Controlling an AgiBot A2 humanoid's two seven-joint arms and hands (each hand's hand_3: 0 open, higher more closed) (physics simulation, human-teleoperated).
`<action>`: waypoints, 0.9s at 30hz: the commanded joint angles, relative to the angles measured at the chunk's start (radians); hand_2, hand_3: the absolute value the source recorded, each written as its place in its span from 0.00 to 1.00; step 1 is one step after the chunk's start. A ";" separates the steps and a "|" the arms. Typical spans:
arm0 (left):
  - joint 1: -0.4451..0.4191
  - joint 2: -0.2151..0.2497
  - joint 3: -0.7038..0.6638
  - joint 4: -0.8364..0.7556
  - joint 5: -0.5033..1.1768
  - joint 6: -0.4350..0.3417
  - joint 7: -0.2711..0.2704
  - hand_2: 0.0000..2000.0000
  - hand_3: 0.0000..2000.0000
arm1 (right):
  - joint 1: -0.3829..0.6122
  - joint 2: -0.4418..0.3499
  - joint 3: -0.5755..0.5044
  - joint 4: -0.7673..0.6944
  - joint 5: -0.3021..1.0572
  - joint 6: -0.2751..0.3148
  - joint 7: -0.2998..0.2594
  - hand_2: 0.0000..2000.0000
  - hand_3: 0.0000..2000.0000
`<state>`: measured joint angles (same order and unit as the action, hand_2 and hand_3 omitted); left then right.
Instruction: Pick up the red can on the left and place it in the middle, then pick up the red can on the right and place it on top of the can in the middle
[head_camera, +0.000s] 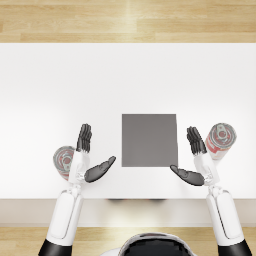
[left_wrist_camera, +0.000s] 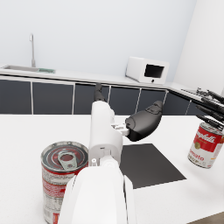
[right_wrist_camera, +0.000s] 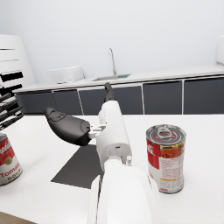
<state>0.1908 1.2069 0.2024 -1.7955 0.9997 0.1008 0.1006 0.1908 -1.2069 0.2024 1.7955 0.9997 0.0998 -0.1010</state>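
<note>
My left hand (head_camera: 90, 159) and right hand (head_camera: 196, 160) hold nothing, fingers straight, thumbs spread inward. The left red can (head_camera: 63, 161) stands just outside my left; the right red can (head_camera: 220, 139) outside my right, the dark mat (head_camera: 149, 140) between. Only the wrist views show labels: "Tomato".

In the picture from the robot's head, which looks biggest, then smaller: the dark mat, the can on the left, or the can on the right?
1. Dark mat, clearly the biggest.
2. Left can and right can: they look about alike; the arm hides part of the left one, so no ranking.
</note>
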 joint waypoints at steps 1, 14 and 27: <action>0.000 0.000 0.000 0.000 0.000 0.000 0.000 0.00 0.00 | 0.000 0.000 0.000 0.000 0.000 0.000 0.000 0.00 0.00; 0.000 0.000 0.000 0.000 0.000 0.000 0.000 0.00 0.00 | 0.000 0.000 0.000 0.000 0.000 0.000 0.000 0.00 0.00; 0.002 0.019 -0.093 -0.055 0.044 -0.087 -0.087 0.00 0.00 | 0.006 -0.021 -0.084 0.049 0.044 -0.086 0.087 0.00 0.00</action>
<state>0.1821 1.2246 0.1561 -1.8252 1.0879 0.0098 0.0098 0.1880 -1.2277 0.1646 1.8208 1.0879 0.0097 -0.0098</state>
